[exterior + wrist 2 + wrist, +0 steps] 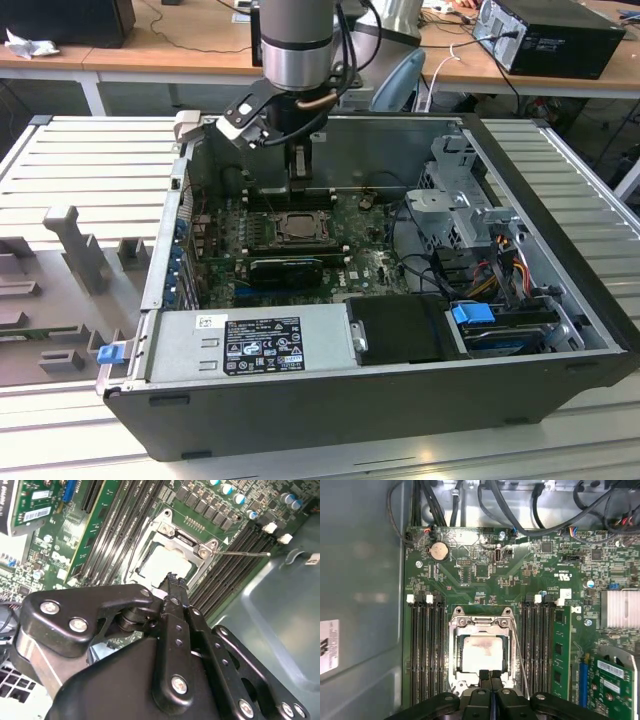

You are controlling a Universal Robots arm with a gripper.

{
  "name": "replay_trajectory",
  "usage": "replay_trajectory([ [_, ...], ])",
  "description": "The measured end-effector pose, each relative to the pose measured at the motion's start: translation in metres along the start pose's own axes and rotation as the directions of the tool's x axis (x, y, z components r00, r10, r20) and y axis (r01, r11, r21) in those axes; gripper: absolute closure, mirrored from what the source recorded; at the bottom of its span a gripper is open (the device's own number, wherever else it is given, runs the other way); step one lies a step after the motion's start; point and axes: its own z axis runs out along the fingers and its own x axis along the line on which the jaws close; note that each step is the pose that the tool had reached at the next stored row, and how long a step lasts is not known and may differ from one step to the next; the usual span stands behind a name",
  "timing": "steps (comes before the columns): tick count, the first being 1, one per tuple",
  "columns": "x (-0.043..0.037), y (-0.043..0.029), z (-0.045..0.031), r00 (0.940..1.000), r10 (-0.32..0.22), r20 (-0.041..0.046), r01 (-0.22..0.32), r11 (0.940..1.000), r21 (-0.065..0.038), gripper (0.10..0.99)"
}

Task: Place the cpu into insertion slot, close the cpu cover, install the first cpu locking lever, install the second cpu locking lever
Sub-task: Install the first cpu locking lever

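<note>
You have a dull silver-grey cpu (pixel 482 652) framed by a silver-grey cpu cover (pixel 454 645). Around them your circuit board (pixel 485 555) is green, and the memory slots (pixel 427 645) are black with white end clips (pixel 410 598). Your gripper (pixel 490 674) is black with silver screws (pixel 50 607). Note a blue tab (pixel 110 352) on the dark grey case (pixel 400 400).

Cpu (pixel 483 653) under cpu cover (pixel 482 624), memory slots (pixel 426 650) on both sides.
</note>
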Motion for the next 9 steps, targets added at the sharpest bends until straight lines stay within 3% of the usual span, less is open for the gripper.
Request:
replay_trajectory([
  [3, -0.0001, 0.0005, -0.0143, 1.0, 0.0, 0.0001, 0.0, 1.0, 0.0, 0.98],
  [6, 0.0, 0.0005, -0.015, 0.9998, -0.02, -0.0009, 0.02, 0.9998, 0.0, 0.98],
  [9, -0.0001, 0.0005, -0.0145, 0.9919, -0.127, -0.0044, 0.127, 0.9919, -0.001, 0.98],
])
